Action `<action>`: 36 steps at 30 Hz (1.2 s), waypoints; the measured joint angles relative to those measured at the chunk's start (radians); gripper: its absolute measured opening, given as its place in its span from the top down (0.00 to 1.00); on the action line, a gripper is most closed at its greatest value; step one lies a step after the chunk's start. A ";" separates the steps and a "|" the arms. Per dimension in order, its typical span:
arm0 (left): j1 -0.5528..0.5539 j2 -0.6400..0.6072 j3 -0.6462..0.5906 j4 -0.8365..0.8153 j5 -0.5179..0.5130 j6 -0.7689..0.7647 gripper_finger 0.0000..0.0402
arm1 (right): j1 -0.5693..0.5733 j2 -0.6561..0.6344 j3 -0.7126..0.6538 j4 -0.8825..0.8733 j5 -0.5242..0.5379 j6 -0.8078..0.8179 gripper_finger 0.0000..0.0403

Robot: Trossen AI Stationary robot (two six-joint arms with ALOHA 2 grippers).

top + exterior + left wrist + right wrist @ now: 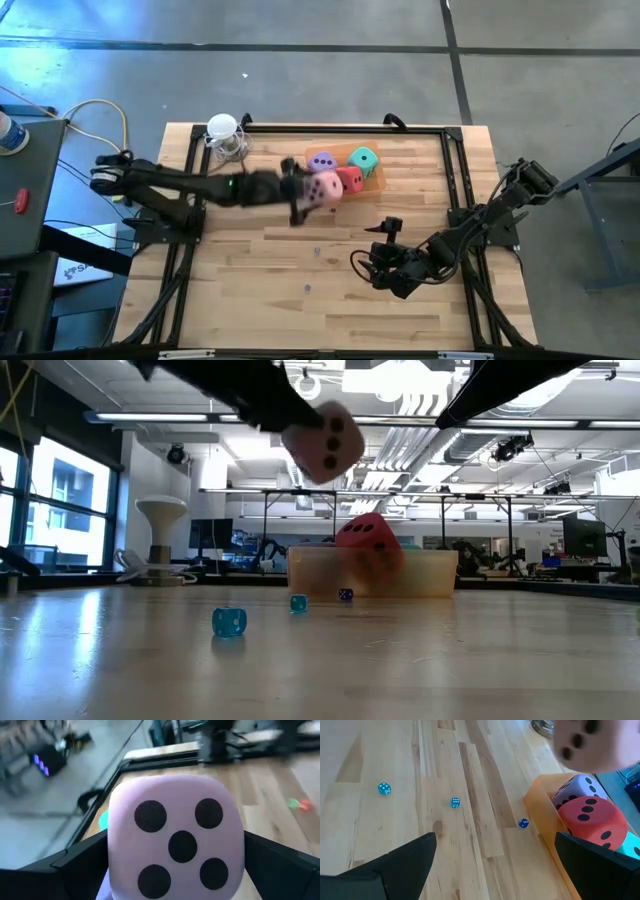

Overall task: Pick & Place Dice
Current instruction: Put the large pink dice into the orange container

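Left gripper (312, 190) grasps pink die (324, 187), lifted above table (300, 270) beside orange tray (377, 180) for placing; purple, red, teal dice in tray; right gripper (385, 262) idle, fingers spread.

A large open lab or workshop hall was shown. A wooden worktop (300, 270) in a black frame (455, 180) was set on a bare concrete floor (300, 70). Exposed ducts (420, 410) and strip lights (150, 417) were seen overhead, with further black-framed benches (440, 510) and tall windows (60, 500) beyond.
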 joint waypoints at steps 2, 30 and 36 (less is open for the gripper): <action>0.079 0.003 0.000 -0.002 0.096 -0.042 0.01 | 0.000 0.000 0.000 0.000 0.000 -0.001 0.01; 0.204 0.145 0.000 -0.182 0.171 -0.085 0.01 | 0.000 0.000 0.000 0.015 -0.003 -0.015 0.01; 0.219 0.144 0.000 -0.190 0.175 -0.066 0.01 | 0.000 0.000 0.000 0.015 -0.003 -0.015 0.01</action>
